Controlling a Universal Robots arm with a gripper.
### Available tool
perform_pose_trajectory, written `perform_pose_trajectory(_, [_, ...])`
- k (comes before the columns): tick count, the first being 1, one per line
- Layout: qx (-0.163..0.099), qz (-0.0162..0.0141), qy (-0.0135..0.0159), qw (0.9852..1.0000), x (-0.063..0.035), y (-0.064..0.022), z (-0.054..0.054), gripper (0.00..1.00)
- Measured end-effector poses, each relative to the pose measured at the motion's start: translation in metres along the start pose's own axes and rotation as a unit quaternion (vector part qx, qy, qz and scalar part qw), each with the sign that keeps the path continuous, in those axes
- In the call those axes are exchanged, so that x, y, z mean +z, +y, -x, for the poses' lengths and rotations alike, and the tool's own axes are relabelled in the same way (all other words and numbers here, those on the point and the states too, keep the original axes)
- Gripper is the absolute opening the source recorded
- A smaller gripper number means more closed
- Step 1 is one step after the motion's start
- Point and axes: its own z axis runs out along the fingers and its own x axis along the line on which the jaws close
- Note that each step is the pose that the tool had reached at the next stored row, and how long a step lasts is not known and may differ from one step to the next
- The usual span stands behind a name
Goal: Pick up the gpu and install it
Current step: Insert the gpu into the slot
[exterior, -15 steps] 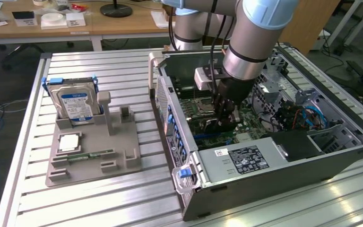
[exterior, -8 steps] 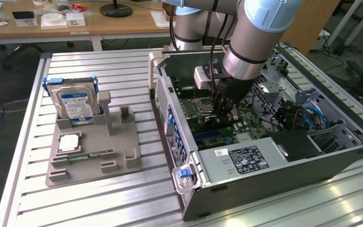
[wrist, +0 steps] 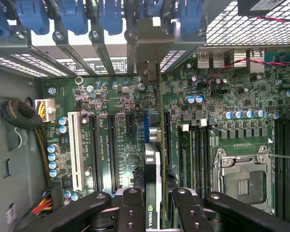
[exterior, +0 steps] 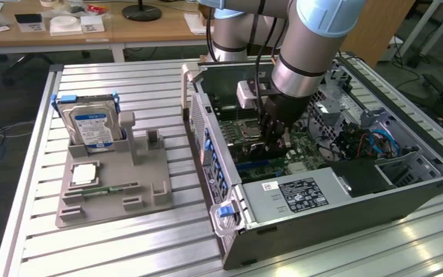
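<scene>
One card: your gpu [wrist: 152, 166], edge-on, pinched between the fingers [wrist: 132, 212].
Fingers: clamped on the gpu's two faces, down inside the open computer case [exterior: 322, 231].
Past the fingers: green motherboard [wrist: 111, 96]; blue slot [wrist: 151, 121] in line with the gpu.

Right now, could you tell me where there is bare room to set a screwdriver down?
Bare slats lie between the grey fixture and the computer case, and in front of both toward the exterior camera. Inside the case it is crowded: the hand grips the gpu there.
</scene>
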Motion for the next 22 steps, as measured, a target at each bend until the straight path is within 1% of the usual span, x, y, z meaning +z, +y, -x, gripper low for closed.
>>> perform_pose_trajectory(3, [0.000,0.0000,0.0000,1.0000,0.0000,0.0000,0.0000,0.26])
perform_pose_trajectory(10, [0.000,0.0000,0.0000,1.0000,0.0000,-0.0024,0.0000,0.26])
perform_pose_trajectory(14, [-0.001,0.0000,-0.0001,1.0000,0.0000,-0.0055,0.0003,0.26])
perform_pose_trajectory(20, [-0.001,0.0001,0.0000,1.0000,-0.0001,-0.0066,0.0004,0.26])
perform_pose_trajectory(21, [-0.001,0.0000,0.0003,1.0000,0.0000,-0.0070,0.0004,0.26])
perform_pose_trajectory(22, [-0.001,0.0004,0.0014,1.0000,-0.0001,-0.0078,0.0005,0.26])
